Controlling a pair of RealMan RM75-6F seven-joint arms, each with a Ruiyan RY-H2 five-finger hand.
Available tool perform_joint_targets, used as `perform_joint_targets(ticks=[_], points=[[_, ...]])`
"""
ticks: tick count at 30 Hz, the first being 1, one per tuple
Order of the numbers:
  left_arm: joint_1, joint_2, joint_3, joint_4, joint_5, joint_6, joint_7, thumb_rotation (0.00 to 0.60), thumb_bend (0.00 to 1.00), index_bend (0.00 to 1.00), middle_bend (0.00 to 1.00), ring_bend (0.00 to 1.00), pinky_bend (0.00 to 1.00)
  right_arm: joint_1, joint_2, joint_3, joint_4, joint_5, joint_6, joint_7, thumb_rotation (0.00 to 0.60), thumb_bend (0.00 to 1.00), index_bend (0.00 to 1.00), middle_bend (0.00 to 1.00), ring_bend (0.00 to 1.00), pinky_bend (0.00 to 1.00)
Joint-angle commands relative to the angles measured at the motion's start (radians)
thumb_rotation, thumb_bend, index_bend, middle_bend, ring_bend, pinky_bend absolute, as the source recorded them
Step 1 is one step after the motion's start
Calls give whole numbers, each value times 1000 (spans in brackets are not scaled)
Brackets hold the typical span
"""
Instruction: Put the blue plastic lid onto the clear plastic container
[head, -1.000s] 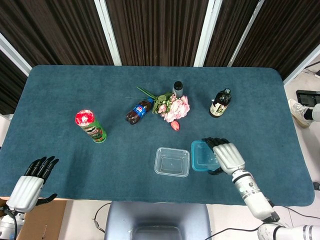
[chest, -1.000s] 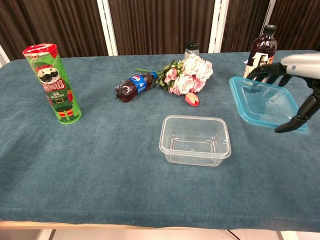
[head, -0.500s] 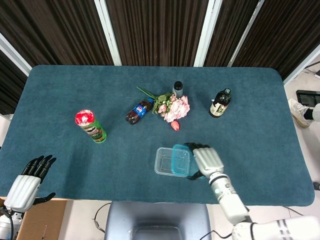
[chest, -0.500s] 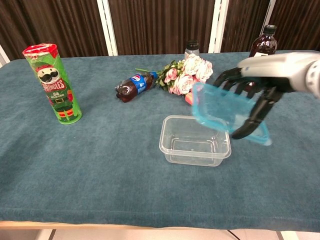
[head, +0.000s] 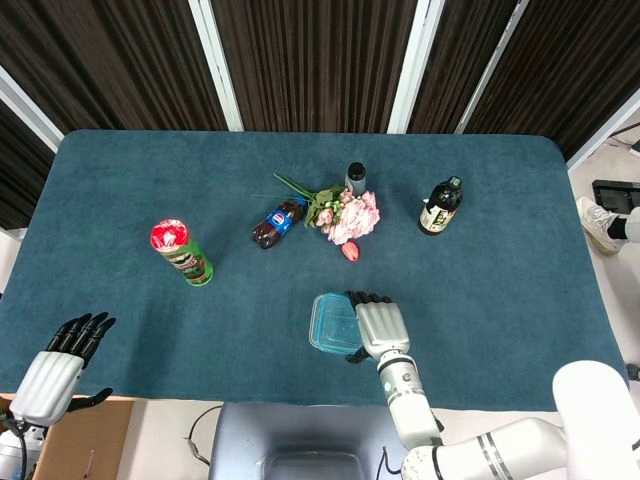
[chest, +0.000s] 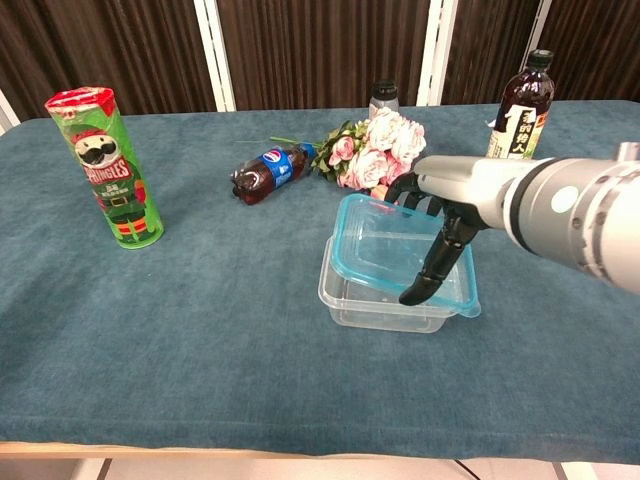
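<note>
Blue plastic lid (chest: 398, 255) sits tilted over the clear plastic container (chest: 372, 304) near the table's (head: 120, 200) front edge, pinched by the right hand (chest: 440, 220); left hand (head: 55, 372) hangs spread, holding nothing.

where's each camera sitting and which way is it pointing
Head view: high above the near edge, looking steeply down on the table; shows the left hand off the near-left corner and the right hand with its forearm.
Chest view: low at the near edge, looking across toward the curtains; shows only the right hand and arm.
Shared: the right hand holding the blue lid over the clear container, the Pringles can, the flowers.
</note>
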Motion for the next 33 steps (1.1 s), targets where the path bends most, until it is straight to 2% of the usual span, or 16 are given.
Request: perform_joint_targets(ticks=[1, 15, 33], points=[[1, 0, 0, 0, 0, 1, 0, 600, 454, 0, 52, 29, 110, 5, -16, 1, 22, 1, -1, -10, 600, 309, 899, 555, 478, 467], [1, -4, -3, -2, -13, -7, 16, 600, 453, 0, 52, 30, 110, 11, -17, 4, 87, 15, -64, -45, 600, 309, 895, 555, 461, 437], [1, -1, -1, -2, -8, -4, 10, 600, 454, 0, 52, 30, 110, 7, -51, 11, 125, -3, -78, -34, 600, 308, 894, 554, 460, 436]])
